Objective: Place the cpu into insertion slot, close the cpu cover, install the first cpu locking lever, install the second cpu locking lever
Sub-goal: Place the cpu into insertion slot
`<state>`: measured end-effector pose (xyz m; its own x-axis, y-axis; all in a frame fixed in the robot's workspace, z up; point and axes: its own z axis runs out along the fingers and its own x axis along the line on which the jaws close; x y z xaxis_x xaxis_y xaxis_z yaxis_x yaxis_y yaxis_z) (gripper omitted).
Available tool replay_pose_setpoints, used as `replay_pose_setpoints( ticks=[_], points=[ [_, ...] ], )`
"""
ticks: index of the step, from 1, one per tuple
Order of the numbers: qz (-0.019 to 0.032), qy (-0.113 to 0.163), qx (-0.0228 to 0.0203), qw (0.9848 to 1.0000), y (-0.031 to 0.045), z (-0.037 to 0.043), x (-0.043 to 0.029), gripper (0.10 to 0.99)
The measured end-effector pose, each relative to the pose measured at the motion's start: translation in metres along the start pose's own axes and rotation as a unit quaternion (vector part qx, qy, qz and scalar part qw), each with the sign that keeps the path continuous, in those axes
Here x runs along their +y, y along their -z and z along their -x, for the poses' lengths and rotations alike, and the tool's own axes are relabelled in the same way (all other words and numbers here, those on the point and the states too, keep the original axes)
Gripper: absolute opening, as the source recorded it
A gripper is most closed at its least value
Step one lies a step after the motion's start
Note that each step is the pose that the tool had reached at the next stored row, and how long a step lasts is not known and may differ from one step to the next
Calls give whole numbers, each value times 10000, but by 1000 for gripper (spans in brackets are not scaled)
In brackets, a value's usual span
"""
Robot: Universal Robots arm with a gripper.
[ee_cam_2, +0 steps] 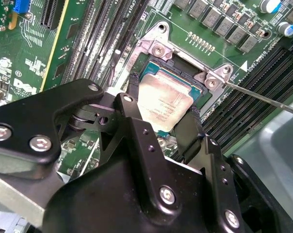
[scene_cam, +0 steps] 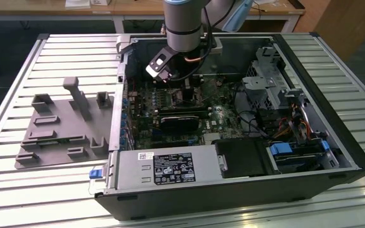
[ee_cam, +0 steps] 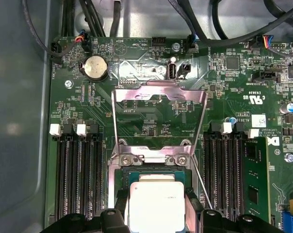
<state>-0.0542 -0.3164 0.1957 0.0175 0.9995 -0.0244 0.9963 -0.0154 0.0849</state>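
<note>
Gripping the cpu (ee_cam_2: 163, 104) edgewise, fingers (ee_cam_2: 191, 127) closed on it over the insertion slot (ee_cam_2: 179, 64); dull silver top, print illegible.

Exterior view high, looking down into open case (scene_cam: 246, 190), both wrist views close over motherboard (ee_cam: 224, 104), sharing cpu (ee_cam_2: 163, 102) (ee_cam: 156, 206).

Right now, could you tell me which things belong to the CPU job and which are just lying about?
Job: the cpu, held between the fingers at the insertion slot; the open cpu cover; a locking lever.
Lying about: grey parts tray, coin battery, memory slots, power supply.
</note>
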Motion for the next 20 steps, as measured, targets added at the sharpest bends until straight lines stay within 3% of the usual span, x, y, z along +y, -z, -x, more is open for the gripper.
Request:
replay_pose_setpoints(
  ticks=[3,9,20],
  points=[
    [0,0,9,10000,-7,-1,0,537],
    [-1,-5,67,10000,-27,-2,-3,537],
    [-3,-6,76,10000,-40,-2,-6,537]
  ],
)
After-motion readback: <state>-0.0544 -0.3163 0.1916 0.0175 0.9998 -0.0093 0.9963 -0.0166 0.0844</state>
